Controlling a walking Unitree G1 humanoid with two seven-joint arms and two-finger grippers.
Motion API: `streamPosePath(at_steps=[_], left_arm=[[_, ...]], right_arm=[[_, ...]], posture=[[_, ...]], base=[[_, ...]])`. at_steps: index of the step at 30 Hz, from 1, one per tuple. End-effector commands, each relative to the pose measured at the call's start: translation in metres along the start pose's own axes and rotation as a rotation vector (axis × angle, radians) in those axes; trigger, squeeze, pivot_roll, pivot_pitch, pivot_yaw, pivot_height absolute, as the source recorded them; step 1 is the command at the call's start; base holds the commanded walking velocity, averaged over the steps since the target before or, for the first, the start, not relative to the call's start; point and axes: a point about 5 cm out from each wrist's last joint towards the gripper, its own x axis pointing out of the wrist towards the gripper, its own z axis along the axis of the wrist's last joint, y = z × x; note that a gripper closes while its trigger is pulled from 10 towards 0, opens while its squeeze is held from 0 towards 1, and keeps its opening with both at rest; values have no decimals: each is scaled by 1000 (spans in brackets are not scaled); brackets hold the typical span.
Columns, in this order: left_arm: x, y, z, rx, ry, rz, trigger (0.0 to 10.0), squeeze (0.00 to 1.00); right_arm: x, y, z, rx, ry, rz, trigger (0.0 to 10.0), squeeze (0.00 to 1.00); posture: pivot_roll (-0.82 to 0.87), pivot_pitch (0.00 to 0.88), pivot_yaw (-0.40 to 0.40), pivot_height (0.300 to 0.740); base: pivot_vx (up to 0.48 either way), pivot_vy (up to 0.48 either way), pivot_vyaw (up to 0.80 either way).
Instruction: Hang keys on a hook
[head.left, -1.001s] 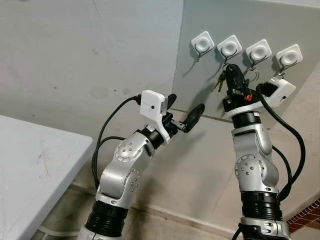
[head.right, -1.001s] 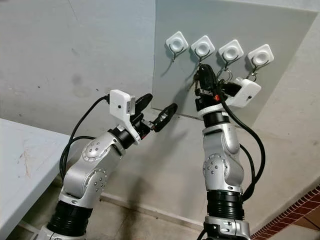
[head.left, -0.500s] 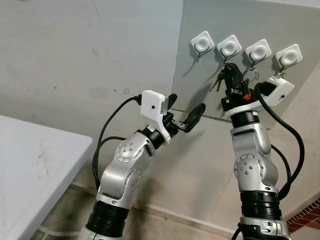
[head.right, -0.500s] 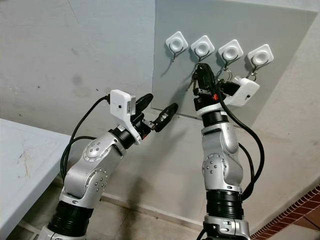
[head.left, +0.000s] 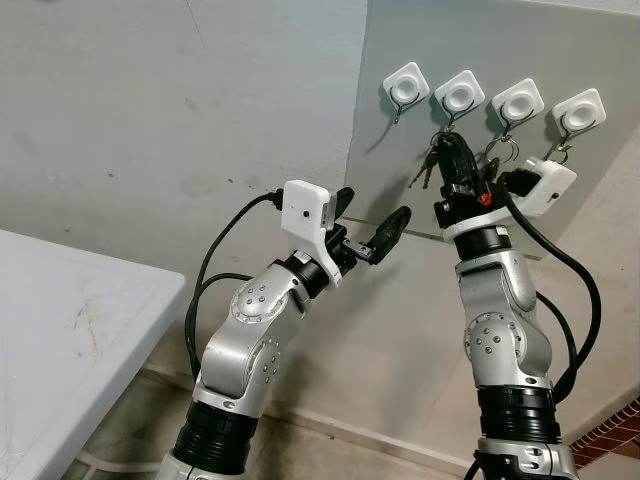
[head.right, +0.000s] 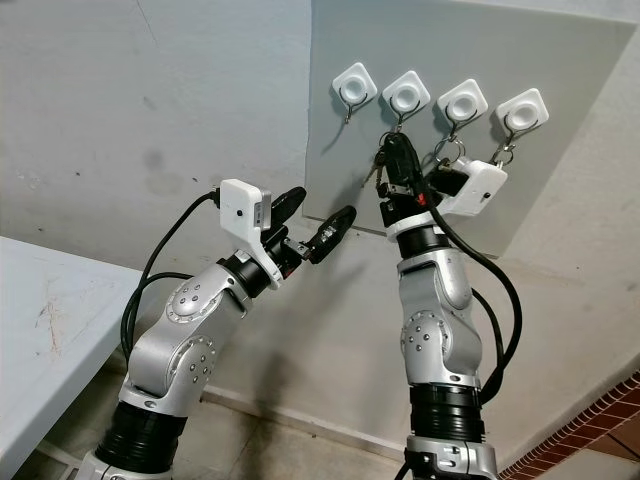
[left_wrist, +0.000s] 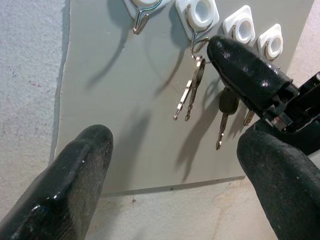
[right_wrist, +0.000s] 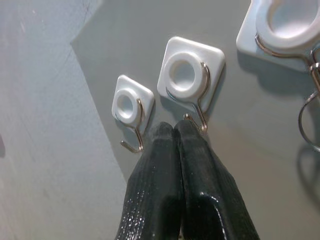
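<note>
Left gripper, fingers spread and empty, raised short of the panel; right gripper, fingers pressed together at the second hook, the keys hanging from them against the panel on the grey wall.

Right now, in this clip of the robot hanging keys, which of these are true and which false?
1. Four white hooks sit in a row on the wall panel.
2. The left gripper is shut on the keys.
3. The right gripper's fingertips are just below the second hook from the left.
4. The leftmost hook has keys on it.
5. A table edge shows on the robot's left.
1. True: four hooks line the grey panel.
2. False: the left gripper is open and holds nothing, well short of the keys.
3. True: the right gripper is shut there.
4. False: the leftmost hook is bare.
5. True: the table.
</note>
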Motion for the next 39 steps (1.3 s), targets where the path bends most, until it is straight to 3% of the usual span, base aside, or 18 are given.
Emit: streamPosePath(at_steps=[1, 16, 24, 37, 38, 39], left_arm=[[0, -1, 3, -5, -13, -1, 10000, 0], [1, -2, 3, -9, -14, -1, 10000, 0], [1, -2, 4, -13, -18, 3, 10000, 0], [0, -1, 5, -23, -19, 10, 10000, 0], [0, -1, 5, -24, -19, 11, 10000, 0], [0, -1, 4, -22, -18, 12, 10000, 0]], right_arm=[[8, 6, 16, 5, -79, 28, 10000, 0], [13, 3, 19, 41, -98, -5, 10000, 0], [5, -15, 7, 97, -52, -126, 10000, 0], [-1, -21, -2, 106, -25, -169, 10000, 0], [-2, -20, -2, 109, -27, -165, 10000, 1000], [-3, -20, -2, 108, -28, -161, 10000, 1000]], posture=[[-2, 21, -27, 740], [-2, 25, -27, 740], [-3, 28, -27, 740], [-2, 32, -25, 740], [0, 32, -26, 740], [0, 32, -26, 740]], base=[[0, 0, 0], [0, 0, 0], [0, 0, 0], [0, 0, 0], [0, 0, 0], [0, 0, 0]])
